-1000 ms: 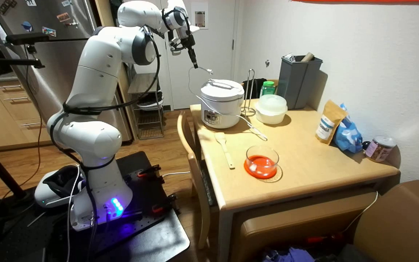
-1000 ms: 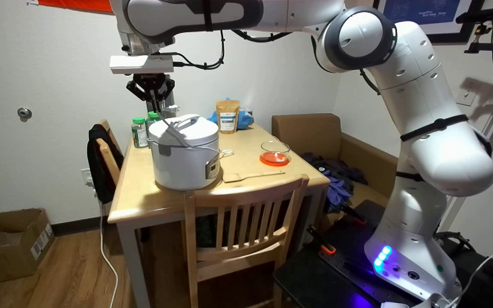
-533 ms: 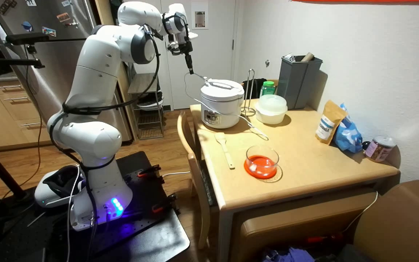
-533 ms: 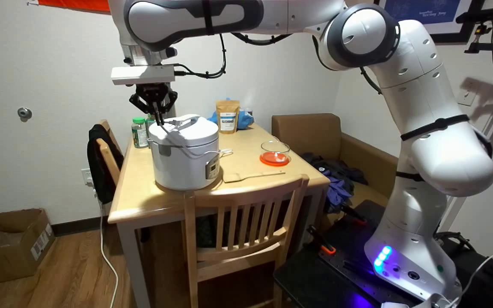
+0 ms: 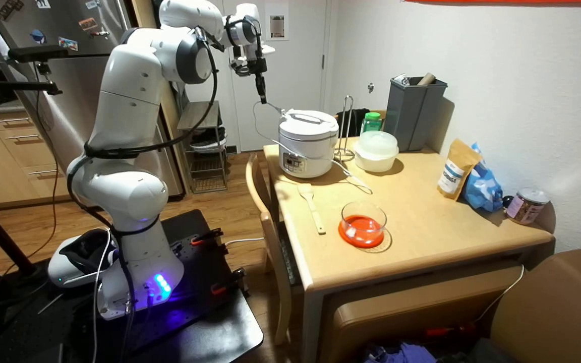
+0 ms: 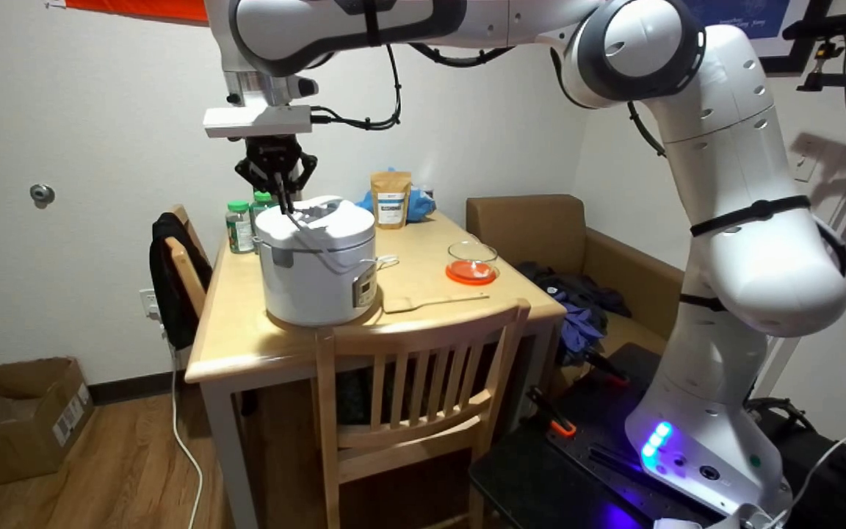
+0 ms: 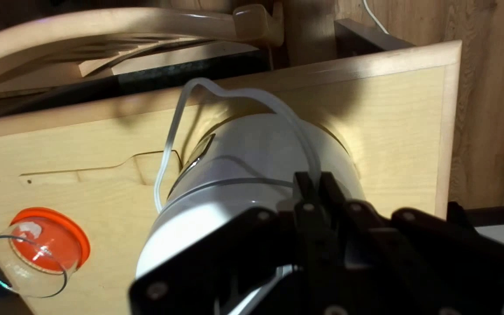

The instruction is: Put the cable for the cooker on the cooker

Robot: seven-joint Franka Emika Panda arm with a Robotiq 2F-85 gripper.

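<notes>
The white cooker [image 5: 315, 135] stands on the table with its lid shut; it also shows in an exterior view [image 6: 305, 286] and the wrist view [image 7: 260, 140]. My gripper [image 5: 263, 102] is just beside and above the lid's edge, pointing down, also seen in an exterior view [image 6: 287, 210]. In the wrist view the gripper [image 7: 315, 179] is shut on the whitish cable [image 7: 278, 105]. The cable loops down from the fingers, across the cooker's front, to the table. Its short plug end reaches from the fingertips to the lid by the handle; whether it rests there I cannot tell.
A wooden spatula [image 5: 312, 209] and a glass bowl with an orange base [image 5: 363, 229] lie in front of the cooker. A wire stand [image 5: 345, 131], a white container [image 5: 376, 151] and a grey bin [image 5: 414, 116] stand beyond it. A chair [image 6: 423, 382] is against the table edge.
My gripper has come down toward the lid with the cable held, then shifted slightly sideways. The plug end has dropped from above the cooker to the lid by the handle.
</notes>
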